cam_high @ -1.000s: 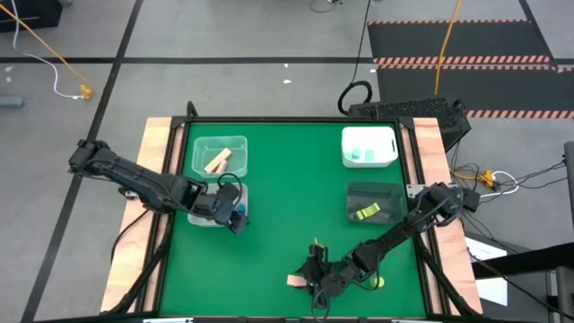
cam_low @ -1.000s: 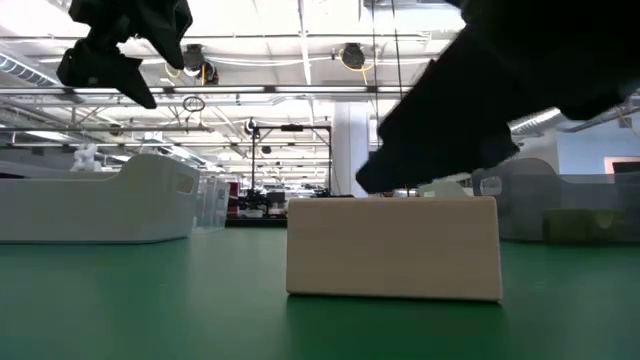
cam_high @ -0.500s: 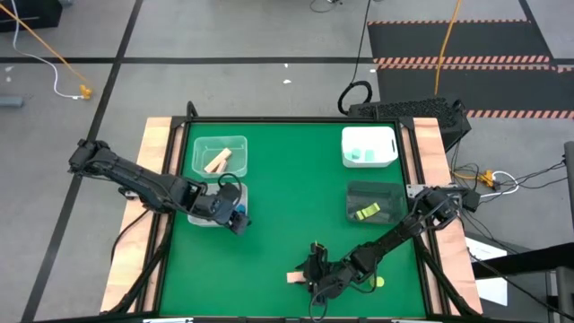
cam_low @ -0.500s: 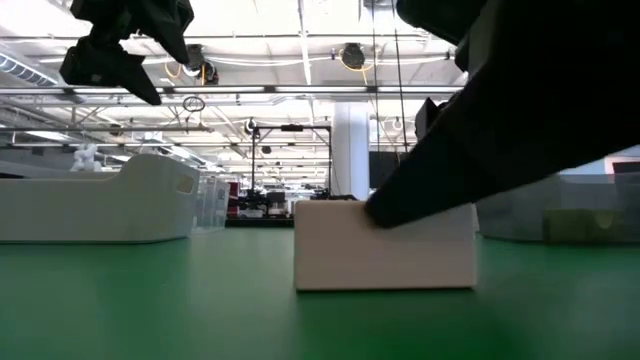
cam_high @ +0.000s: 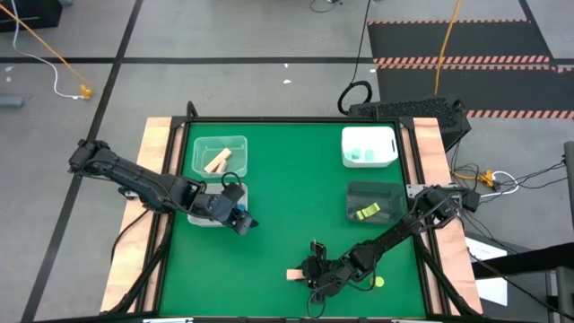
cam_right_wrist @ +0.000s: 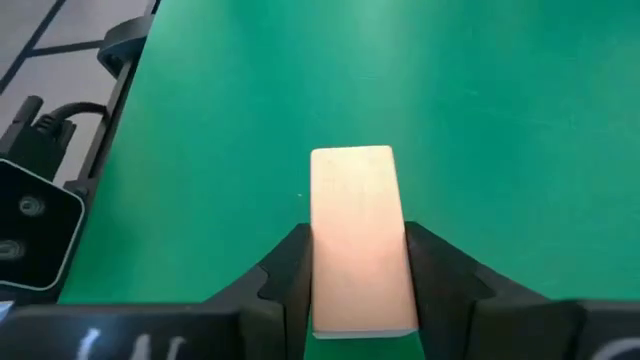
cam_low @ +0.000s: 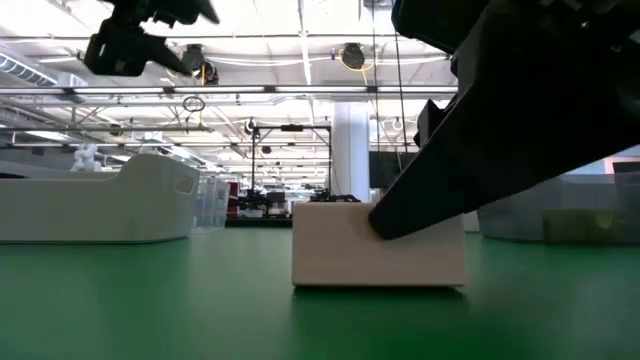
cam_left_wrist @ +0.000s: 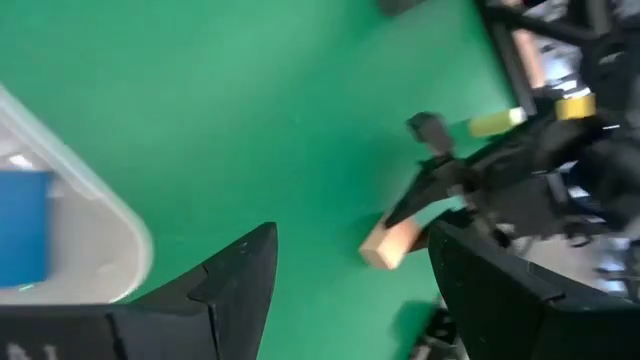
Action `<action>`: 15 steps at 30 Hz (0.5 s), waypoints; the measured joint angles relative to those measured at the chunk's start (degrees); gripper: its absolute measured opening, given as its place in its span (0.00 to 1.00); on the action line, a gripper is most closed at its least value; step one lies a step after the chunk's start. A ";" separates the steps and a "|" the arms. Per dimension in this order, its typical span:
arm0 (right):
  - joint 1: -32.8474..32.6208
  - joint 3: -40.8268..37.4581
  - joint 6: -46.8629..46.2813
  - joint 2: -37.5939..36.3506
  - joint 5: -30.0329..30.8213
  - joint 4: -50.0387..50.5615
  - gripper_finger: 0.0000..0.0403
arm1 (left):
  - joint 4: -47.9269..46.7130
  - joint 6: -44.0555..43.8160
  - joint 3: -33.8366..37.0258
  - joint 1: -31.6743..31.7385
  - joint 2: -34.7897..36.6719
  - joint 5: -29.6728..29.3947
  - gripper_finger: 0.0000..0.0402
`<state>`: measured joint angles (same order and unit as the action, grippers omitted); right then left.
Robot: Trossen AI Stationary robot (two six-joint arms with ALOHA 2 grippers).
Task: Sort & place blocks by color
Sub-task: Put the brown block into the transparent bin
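A tan wood block (cam_right_wrist: 355, 200) lies flat on the green table near its near edge (cam_high: 294, 275) and shows in the middle of the low view (cam_low: 350, 245). My right gripper (cam_right_wrist: 355, 285) (cam_high: 309, 274) is down at it, shut on its near end. My left gripper (cam_high: 240, 222) (cam_left_wrist: 352, 238) hangs open and empty above the table, beside a pale bin (cam_high: 208, 215) that holds a blue block (cam_left_wrist: 20, 240). It shows high up in the low view (cam_low: 150, 30). A yellow ball (cam_high: 378, 281) rests on the table to the right of my right arm. My right gripper pinches the tan wood block between its two fingers (cam_right_wrist: 285, 270), one on each long side, at the end nearest the wrist (cam_right_wrist: 360, 300). The fingers come in low and slanting from the table's right, lying along the block. The block's underside rests on the table.
A clear bin (cam_high: 220, 155) with tan blocks stands at the far left. A white bin (cam_high: 369, 146) with mint blocks stands at the far right. A dark bin (cam_high: 374, 202) with yellow blocks is at the right. The table's middle (cam_high: 296, 197) is bare green.
My right gripper has come lower around the tan block, which has turned a little on the table and now shows narrower in the low view. My left gripper has risen and moved slightly toward the table's right, away from the pale bin.
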<state>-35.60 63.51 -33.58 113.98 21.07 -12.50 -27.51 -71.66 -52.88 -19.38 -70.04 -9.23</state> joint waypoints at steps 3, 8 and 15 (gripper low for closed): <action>0.31 -0.07 0.02 -1.23 -0.50 0.88 0.28 | 4.31 0.88 0.00 0.00 0.00 0.00 0.64; 1.68 -0.15 4.96 -6.35 0.14 1.75 0.28 | 11.69 1.61 0.00 0.39 0.00 0.02 0.64; 4.88 -0.13 13.91 -15.26 6.12 4.18 0.28 | 17.21 4.05 0.00 1.52 0.00 0.02 0.64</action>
<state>-30.72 63.37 -19.67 98.73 27.19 -8.32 -10.30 -67.61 -52.88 -17.86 -70.04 -9.21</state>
